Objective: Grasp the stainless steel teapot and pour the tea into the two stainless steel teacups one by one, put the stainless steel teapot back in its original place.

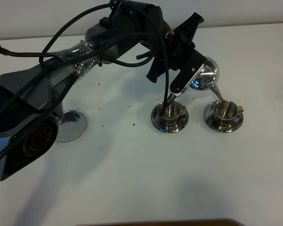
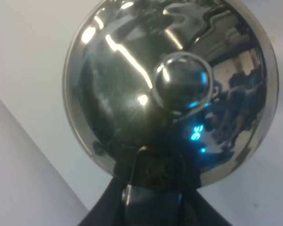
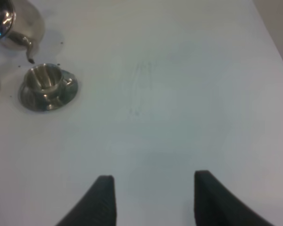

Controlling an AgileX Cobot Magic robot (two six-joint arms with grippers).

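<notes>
The stainless steel teapot (image 1: 206, 74) is held above the table behind the two stainless steel teacups, and my left gripper (image 1: 196, 74) is shut on its handle. Its thin spout (image 1: 217, 92) points down at the far rim of the right teacup (image 1: 224, 113). The left teacup (image 1: 170, 114) sits on its saucer under my left arm's wrist. In the left wrist view the teapot's domed lid and knob (image 2: 181, 84) fill the picture above the left gripper (image 2: 148, 181). My right gripper (image 3: 153, 200) is open over bare table, well apart from the right teacup (image 3: 47, 87) and the teapot (image 3: 4, 21).
The flat round steel coaster (image 1: 71, 125), the original place, lies bare at the left, partly behind my left arm (image 1: 47, 89). Small dark specks dot the white table (image 1: 132, 179). A brown edge shows at the table's front.
</notes>
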